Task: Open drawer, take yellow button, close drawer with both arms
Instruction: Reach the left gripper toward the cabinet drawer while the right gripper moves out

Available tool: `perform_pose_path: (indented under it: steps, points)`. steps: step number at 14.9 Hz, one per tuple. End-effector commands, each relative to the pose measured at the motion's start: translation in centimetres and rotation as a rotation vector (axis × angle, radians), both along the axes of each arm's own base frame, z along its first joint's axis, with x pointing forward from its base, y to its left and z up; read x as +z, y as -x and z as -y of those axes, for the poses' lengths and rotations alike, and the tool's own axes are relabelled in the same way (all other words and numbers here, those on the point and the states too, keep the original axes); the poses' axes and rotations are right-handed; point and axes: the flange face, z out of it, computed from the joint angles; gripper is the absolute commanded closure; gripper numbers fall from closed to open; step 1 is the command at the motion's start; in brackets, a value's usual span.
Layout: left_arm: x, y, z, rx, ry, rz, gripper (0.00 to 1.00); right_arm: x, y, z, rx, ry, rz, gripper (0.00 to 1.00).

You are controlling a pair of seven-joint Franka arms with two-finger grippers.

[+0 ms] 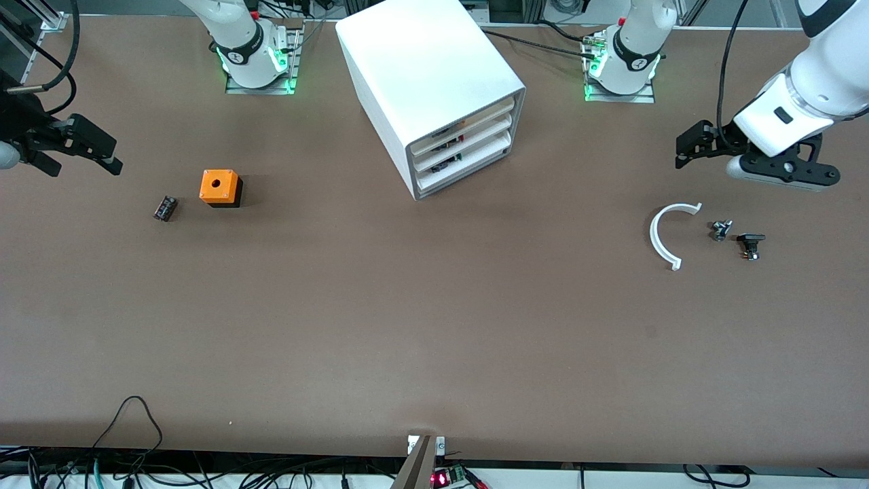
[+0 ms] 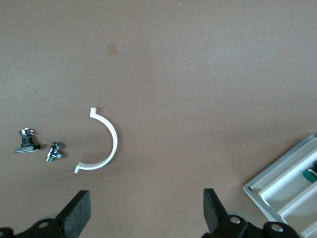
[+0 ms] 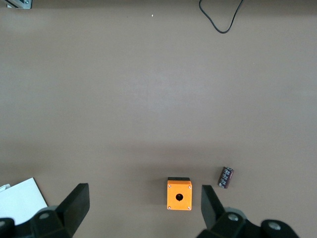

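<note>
The white cabinet (image 1: 434, 75) stands at the middle of the table, toward the robots' bases. Its three trays are all pushed in, and the drawer (image 1: 478, 117) is the uppermost. The button is not clearly in view; only small dark and orange specks show at the tray fronts. My left gripper (image 1: 699, 144) is open and empty above the table at the left arm's end, and its wrist view (image 2: 146, 213) shows the jaws wide apart. My right gripper (image 1: 81, 157) is open and empty at the right arm's end, also seen in its wrist view (image 3: 143, 208).
An orange cube with a hole (image 1: 220, 187) and a small black component (image 1: 165, 208) lie toward the right arm's end. A white curved piece (image 1: 662, 234) and two small dark parts (image 1: 721, 229) (image 1: 750, 244) lie under the left gripper's area. Cables run along the table's front edge.
</note>
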Motion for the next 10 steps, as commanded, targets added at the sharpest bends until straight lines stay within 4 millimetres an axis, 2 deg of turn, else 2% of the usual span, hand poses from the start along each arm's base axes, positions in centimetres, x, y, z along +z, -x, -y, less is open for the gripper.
perform_pose_path:
  steps: [1, 6, 10]
  points:
    - [0.7, 0.2, 3.3, -0.063, 0.055, -0.106, 0.0, -1.2, -0.6, 0.0, -0.006, -0.001, -0.033, 0.0]
    - [-1.3, 1.1, 8.0, -0.117, 0.236, -0.262, 0.0, -5.3, -2.6, -0.1, 0.012, -0.005, -0.101, 0.0]
    - [-5.1, 0.6, 11.3, -0.234, 0.433, -0.37, 0.0, -8.9, -3.9, -0.2, 0.008, -0.005, -0.169, 0.0]
